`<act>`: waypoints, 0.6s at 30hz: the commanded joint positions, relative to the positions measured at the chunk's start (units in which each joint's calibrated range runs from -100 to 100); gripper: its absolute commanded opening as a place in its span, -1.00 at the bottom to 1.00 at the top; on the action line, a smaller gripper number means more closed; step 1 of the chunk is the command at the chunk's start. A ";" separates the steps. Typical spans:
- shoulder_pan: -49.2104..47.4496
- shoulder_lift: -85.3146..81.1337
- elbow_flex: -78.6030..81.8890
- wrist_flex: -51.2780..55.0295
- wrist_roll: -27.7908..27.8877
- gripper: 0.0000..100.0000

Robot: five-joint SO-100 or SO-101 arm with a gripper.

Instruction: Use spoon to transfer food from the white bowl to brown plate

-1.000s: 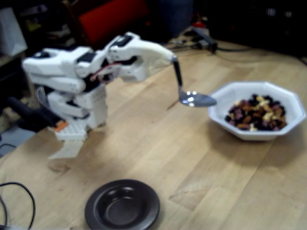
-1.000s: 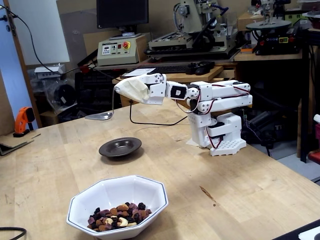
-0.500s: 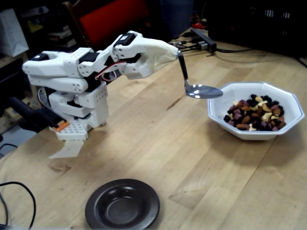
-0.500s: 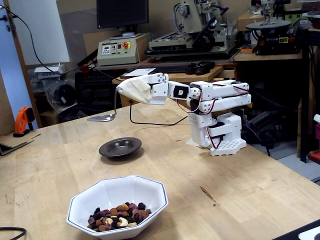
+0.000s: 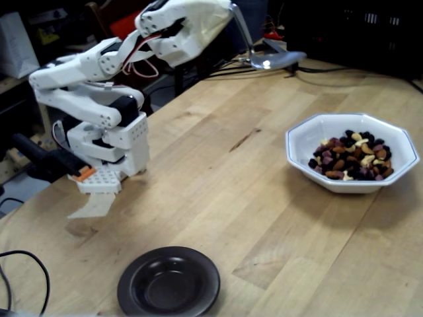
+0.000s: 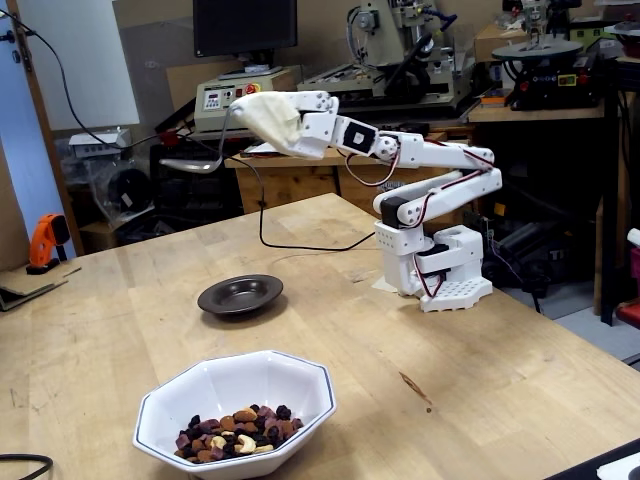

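The silver spoon (image 5: 277,61) hangs high above the table's far side, its oval bowl level and empty. Its thin handle runs up into my gripper (image 5: 227,9), which is shut on it under a whitish wrap; in both fixed views the fingers are hidden by that wrap. From the other side, the spoon (image 6: 190,163) and gripper (image 6: 243,106) sit well above the brown plate (image 6: 214,298). The white bowl (image 5: 305,132) (image 6: 240,372) holds the food (image 5: 353,158) (image 6: 235,432), a mix of nuts and dark bits. Nothing lies in the glossy brown plate (image 5: 132,281).
The arm's white base (image 5: 109,148) (image 6: 440,275) stands on the wooden table. A black cable (image 6: 300,245) crosses the table behind the plate, and another cable (image 5: 30,261) loops at the front left. An orange clamp (image 6: 45,240) and benches with machines stand beyond the table.
The arm has risen, lifting the spoon higher above the table's far side. Bowl, food and plate have not moved.
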 commanded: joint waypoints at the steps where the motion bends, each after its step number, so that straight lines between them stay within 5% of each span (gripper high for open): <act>1: -0.50 7.14 -8.40 -1.53 -0.10 -0.92; 11: -0.57 20.24 -20.17 -2.32 -0.10 -0.92; 18: -1.61 26.74 -14.51 -13.08 0.20 -0.92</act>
